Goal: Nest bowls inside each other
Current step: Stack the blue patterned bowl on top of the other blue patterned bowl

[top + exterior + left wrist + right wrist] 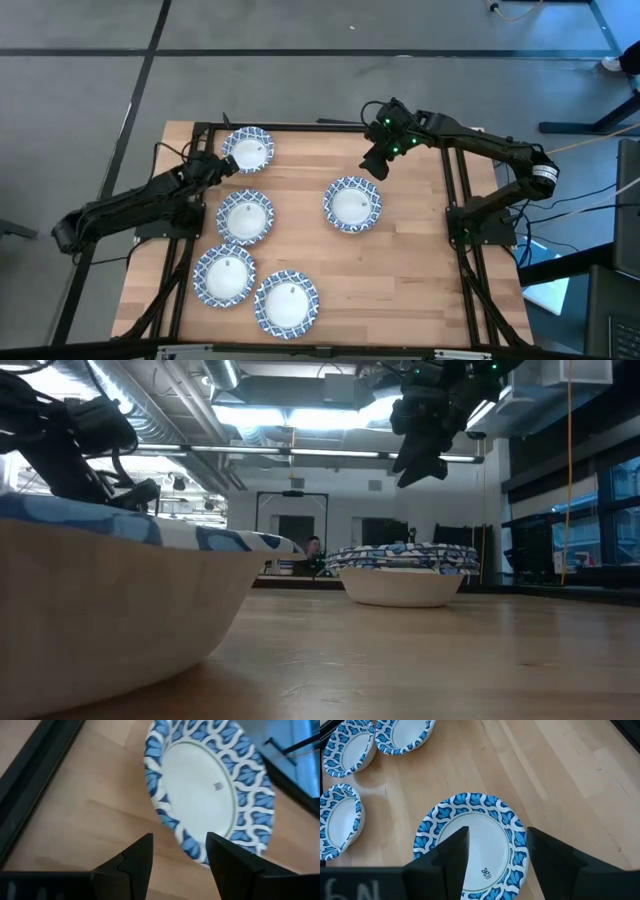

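Five blue-rimmed white bowls stand upright on the wooden table: one at the far left (248, 149), one left of centre (245, 215), one in the middle (352, 204), two by the near edge (224, 276) (286, 304). My left gripper (226, 164) is open and low beside the far-left bowl (210, 790); its fingers (142, 852) stand on either side of that bowl's near rim, apart from it. My right gripper (378, 160) is open and raised (420, 455) above the middle bowl (470, 845) (405, 565), just to its far side.
Black frame rails (195, 180) (455, 190) run along the table's left and right sides under the arms. Bare wood (400, 280) lies on the near right. In the low view a bowl (100, 610) fills the left foreground.
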